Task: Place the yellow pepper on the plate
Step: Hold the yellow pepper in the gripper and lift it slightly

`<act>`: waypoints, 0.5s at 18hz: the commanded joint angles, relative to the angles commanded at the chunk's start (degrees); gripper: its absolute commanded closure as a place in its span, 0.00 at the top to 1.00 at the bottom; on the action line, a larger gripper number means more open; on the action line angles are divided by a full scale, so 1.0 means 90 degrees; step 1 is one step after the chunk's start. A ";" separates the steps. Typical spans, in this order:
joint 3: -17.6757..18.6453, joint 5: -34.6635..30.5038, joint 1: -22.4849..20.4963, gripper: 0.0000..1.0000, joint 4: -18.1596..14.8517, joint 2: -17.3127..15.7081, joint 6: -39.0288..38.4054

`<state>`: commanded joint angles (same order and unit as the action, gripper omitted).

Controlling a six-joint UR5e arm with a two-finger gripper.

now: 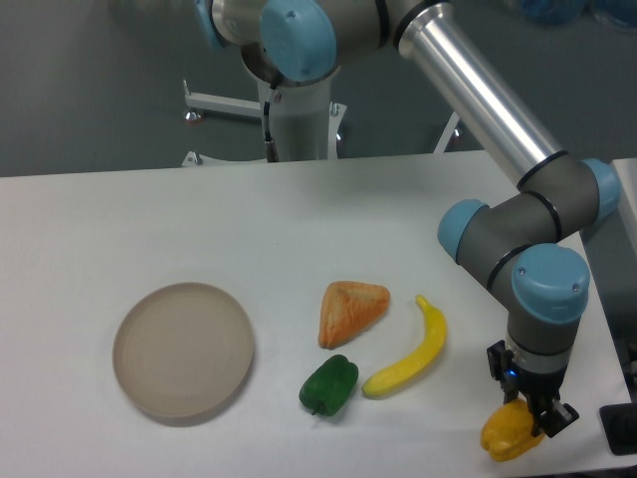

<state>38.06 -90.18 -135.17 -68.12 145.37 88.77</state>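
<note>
1 yellow pepper [511,435], 1 plate [183,349], 1 banana [410,352].

Yellow pepper [510,432] under pincer [532,416]: smooth, glossy plastic look. Banana [412,352] and green pepper [328,384], left of pincer: same shiny plastic. Plate [183,350], far left: matt beige. Table [199,219]: matt white. Arm [478,95] tube above: brushed metal, blue plastic caps.

White table [149,214]. Beige plate [183,350] at near left. Mid-table: orange wedge-shaped food item [350,310], green pepper [329,384] just nearer, banana [413,351] to their right. Yellow pepper [508,433] at near right corner, under gripper [532,416].
</note>
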 joint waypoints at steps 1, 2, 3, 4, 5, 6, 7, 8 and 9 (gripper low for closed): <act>0.0029 -0.0010 0.0029 0.47 -0.0010 0.0000 -0.0019; 0.0029 -0.0019 0.0029 0.47 -0.0010 -0.0010 -0.0020; 0.0068 -0.0039 0.0049 0.48 -0.0010 -0.0039 -0.0020; 0.0068 -0.0068 0.0068 0.48 -0.0010 -0.0068 -0.0049; 0.0088 -0.0078 0.0078 0.48 -0.0039 -0.0107 -0.0059; 0.0127 -0.0078 0.0107 0.48 -0.0087 -0.0185 -0.0068; 0.0243 -0.0078 0.0156 0.48 -0.0097 -0.0282 -0.0146; 0.0399 -0.0078 0.0175 0.48 -0.0117 -0.0409 -0.0214; 0.0565 -0.0078 0.0185 0.48 -0.0127 -0.0545 -0.0263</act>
<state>43.14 -90.88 -133.51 -69.26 140.46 86.40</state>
